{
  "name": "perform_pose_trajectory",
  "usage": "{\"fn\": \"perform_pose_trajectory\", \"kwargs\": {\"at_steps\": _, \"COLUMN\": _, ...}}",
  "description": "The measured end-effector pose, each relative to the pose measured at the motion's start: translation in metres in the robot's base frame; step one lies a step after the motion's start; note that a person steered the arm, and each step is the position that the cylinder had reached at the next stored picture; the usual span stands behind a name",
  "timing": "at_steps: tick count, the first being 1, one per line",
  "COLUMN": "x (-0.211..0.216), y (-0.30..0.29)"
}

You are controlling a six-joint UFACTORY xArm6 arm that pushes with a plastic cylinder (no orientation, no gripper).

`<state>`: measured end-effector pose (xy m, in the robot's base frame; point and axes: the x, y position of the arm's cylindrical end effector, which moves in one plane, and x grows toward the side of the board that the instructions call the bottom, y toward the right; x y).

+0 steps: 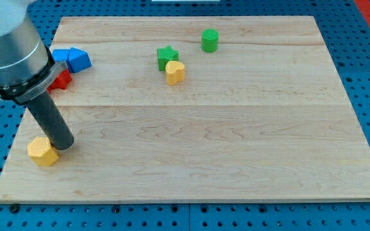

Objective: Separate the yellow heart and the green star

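Note:
The yellow heart (175, 72) lies near the view's top centre of the wooden board, touching the green star (167, 57) just above and left of it. My tip (65, 145) rests on the board far off at the view's lower left, right beside a yellow hexagon block (42, 151). The tip is a long way from the heart and the star.
A green cylinder (209, 40) stands to the upper right of the star. Blue blocks (72, 59) and a red block (60, 80) sit at the view's upper left, partly hidden by the arm's grey body (8, 48). The board's left edge (8, 160) is close to the tip.

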<state>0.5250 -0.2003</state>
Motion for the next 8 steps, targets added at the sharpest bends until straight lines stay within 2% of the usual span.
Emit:
{"fn": "perform_pose_trajectory", "kwargs": {"at_steps": 2, "x": -0.007, "y": 0.007}}
{"fn": "perform_pose_trajectory", "kwargs": {"at_steps": 5, "x": -0.037, "y": 0.056}}
{"fn": "perform_pose_trajectory", "kwargs": {"at_steps": 8, "x": -0.131, "y": 0.224}}
